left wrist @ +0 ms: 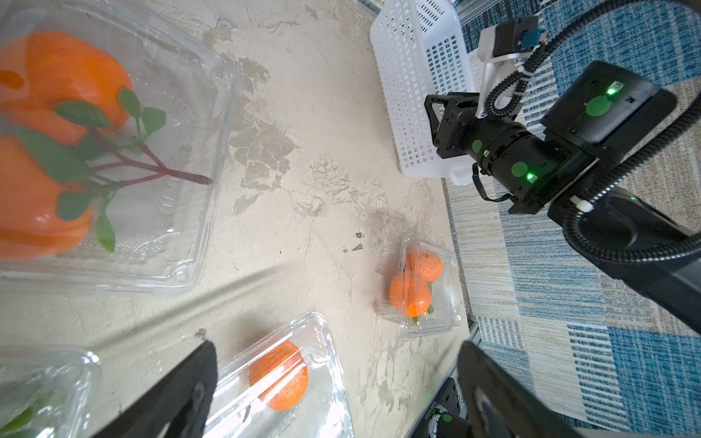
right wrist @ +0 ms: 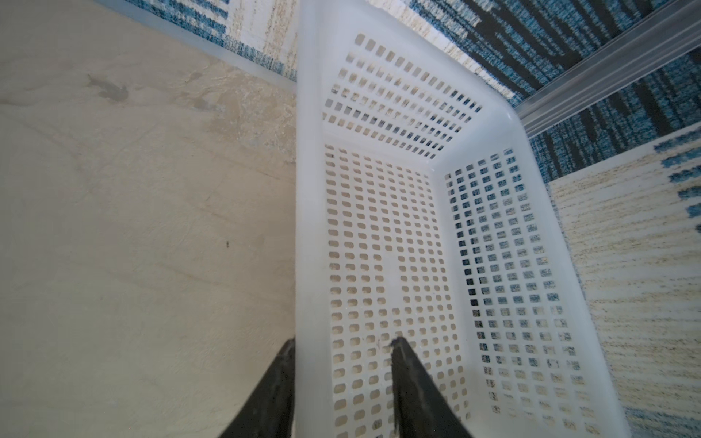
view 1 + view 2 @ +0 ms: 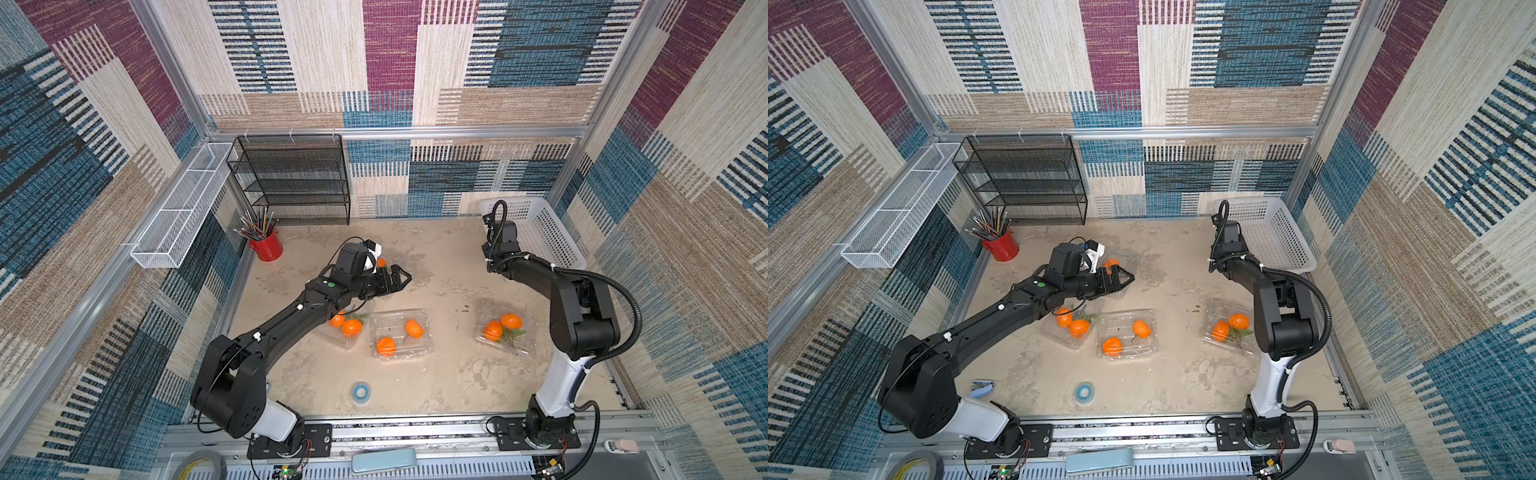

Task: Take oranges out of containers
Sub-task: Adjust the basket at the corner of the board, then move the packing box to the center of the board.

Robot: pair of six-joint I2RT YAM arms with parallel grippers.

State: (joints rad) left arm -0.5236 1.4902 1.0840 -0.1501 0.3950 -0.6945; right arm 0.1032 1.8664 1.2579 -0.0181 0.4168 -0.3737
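While left gripper (image 3: pixel 406 276) hangs spread among containers (image 3: pixel 417 345) of oranges (image 3: pixel 414 328), right gripper (image 2: pixel 343 341) parted astride white basket (image 2: pixel 307 189) wall

The oranges (image 3: pixel 386 345) are bright orange with green leaves (image 3: pixel 514 333), the containers (image 3: pixel 422 348) clear, the basket (image 3: pixel 548 237) white, the cup (image 3: pixel 268 250) red, the table (image 3: pixel 449 374) mottled beige.

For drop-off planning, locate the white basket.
In both top views the white basket sits in the table's far right corner, the right end effector straddling its wall.
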